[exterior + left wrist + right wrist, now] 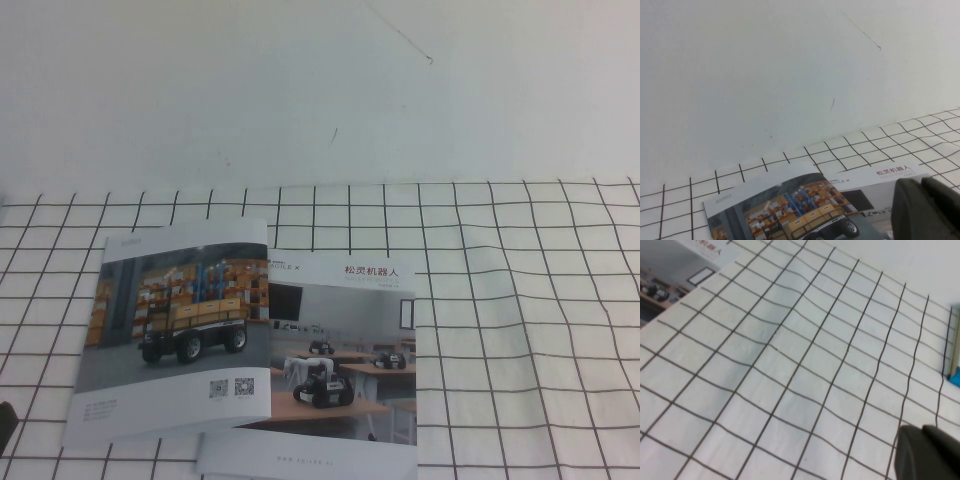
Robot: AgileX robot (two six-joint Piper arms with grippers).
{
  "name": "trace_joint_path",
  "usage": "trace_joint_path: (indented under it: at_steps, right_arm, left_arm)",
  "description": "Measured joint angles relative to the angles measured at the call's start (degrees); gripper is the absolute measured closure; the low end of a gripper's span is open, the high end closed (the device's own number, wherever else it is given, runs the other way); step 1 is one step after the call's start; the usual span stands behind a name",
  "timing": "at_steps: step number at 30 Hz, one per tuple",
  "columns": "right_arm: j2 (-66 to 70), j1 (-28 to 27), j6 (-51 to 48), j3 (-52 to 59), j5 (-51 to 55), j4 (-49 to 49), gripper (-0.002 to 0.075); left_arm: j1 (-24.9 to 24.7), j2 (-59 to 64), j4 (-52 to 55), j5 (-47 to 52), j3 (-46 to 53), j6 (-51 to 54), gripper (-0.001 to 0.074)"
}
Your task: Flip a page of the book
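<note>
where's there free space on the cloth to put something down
Free: the checked cloth right of the classroom brochure, and the strip behind both booklets up to the wall. Crowded: front left, where the book overlaps that brochure.

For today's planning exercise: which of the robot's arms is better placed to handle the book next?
Left. The left tool is raised just left of the book, whose warehouse cover faces up. The right tool, shut, sits over bare checked cloth, away from it.

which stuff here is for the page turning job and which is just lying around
For the job:
- the book, warehouse-robot side up
- left hand, raised beside the book
- right hand, shut, over bare cloth

Just lying about:
- classroom brochure, partly under the book
- checked tablecloth
</note>
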Motion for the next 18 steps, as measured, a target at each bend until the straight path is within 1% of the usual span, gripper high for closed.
trace_joint_path:
  at_steps: [3,10,18]
  right_arm:
    - [0.00,0.00,0.03,0.00,2.02,0.00,0.0726]
    - [0.00,0.00,0.16,0.00,2.77,0.00,0.0726]
    - [-0.03,0.00,0.26,0.00,3.13,0.00,0.0726]
  left_arm:
    - [0.00,0.00,0.00,0.04,0.00,0.00,0.0737]
    - [0.00,0.00,0.00,-0.01,1.05,0.22,0.0737]
    - [0.26,-4.00,7.57,-0.13,7.78,0.33,0.0737]
